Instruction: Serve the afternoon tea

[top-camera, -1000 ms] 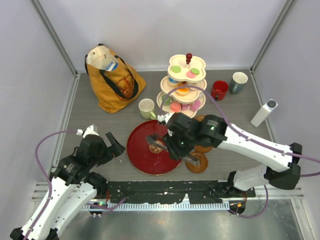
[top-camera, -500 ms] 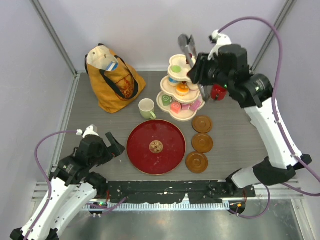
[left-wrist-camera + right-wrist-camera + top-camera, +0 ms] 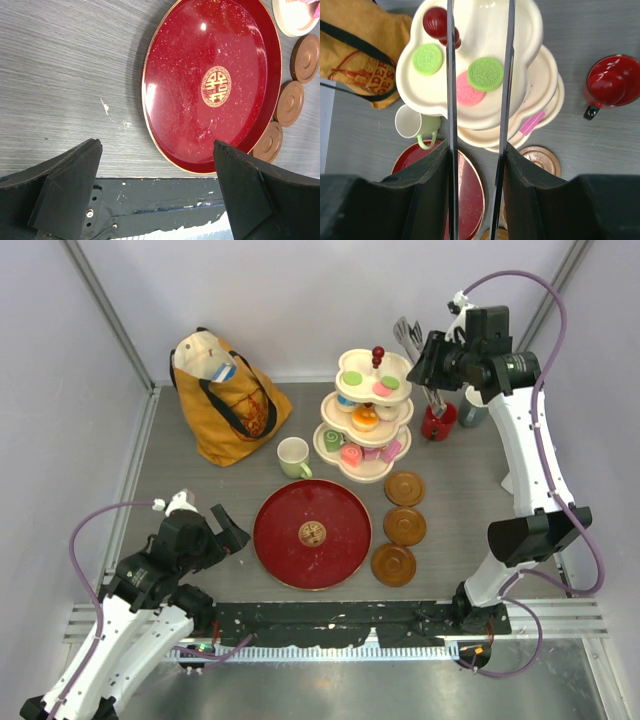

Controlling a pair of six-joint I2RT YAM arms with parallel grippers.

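**Mia:** What is closest to us?

**Ben:** The left gripper (image 3: 231,529). It sits low at the near left of the bench (image 3: 190,485). Its two fingers are spread wide apart, and they hold nothing.

**Mia:** What comes next?

**Ben:** The tray (image 3: 283,540). It lies flat on the bench, just right of that gripper, and it has a gold sign in the middle. On its right side three brown coasters (image 3: 405,525) lie in a row that goes back.

**Mia:** Where are the mugs?

**Ben:** The green mug (image 3: 293,455) stands just behind the tray, between the bag (image 3: 225,410) and the stand (image 3: 328,447). The red mug (image 3: 438,423) stands on the bench just right of the stand. The blue mug (image 3: 476,410) is a bit more to the right, and the right arm partly hides it.

**Mia:** And the cakes?

**Ben:** The cakes (image 3: 365,421) sit on the stand, which has three plates, one over the other. The top plate holds two green cookies (image 3: 485,74) and a pink cookie (image 3: 464,91), near a red knob (image 3: 436,20). An orange one is on the middle plate. Pink and green ones are on the bottom plate.

**Mia:** What about the right gripper (image 3: 428,365)?

**Ben:** It is high up at the back, above the red mug and beside the top plate. Its fingers press on a pair of tongs (image 3: 451,75). The two metal arms of the tongs have a gap between them.
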